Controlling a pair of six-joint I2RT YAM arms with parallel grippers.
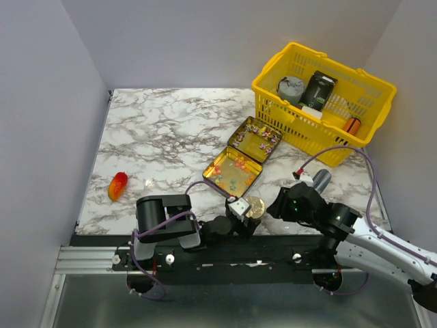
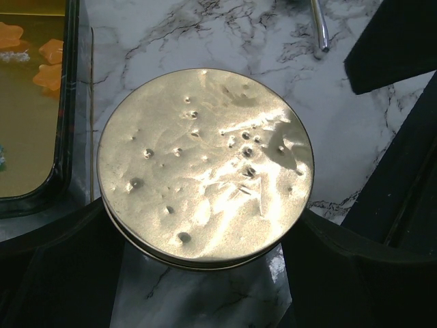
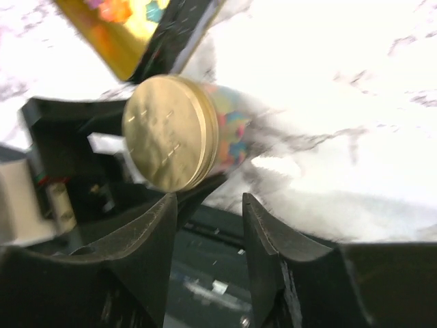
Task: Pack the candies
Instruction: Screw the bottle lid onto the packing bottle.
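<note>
An open hinged gold tin [image 1: 224,154] lies mid-table. Its near half holds orange, red and green candies [image 1: 233,171]; its far half holds purple, pink and white candies [image 1: 259,134]. A small round tin with a dented gold lid [image 1: 254,206] stands at the table's near edge. My left gripper [image 1: 243,208] is shut on it, with dark fingers [image 2: 65,260] against both sides of the lid [image 2: 205,164]. My right gripper [image 1: 280,203] is open and empty just right of the round tin [image 3: 171,133], whose colourful wall shows. Orange candies [image 2: 49,51] show in the open tin's corner.
A yellow basket [image 1: 311,140] at the back right holds a grey can, a dark box and an orange cylinder [image 1: 351,125]. An orange-red lump [image 1: 117,186] lies at the left of the table. Grey walls close in three sides.
</note>
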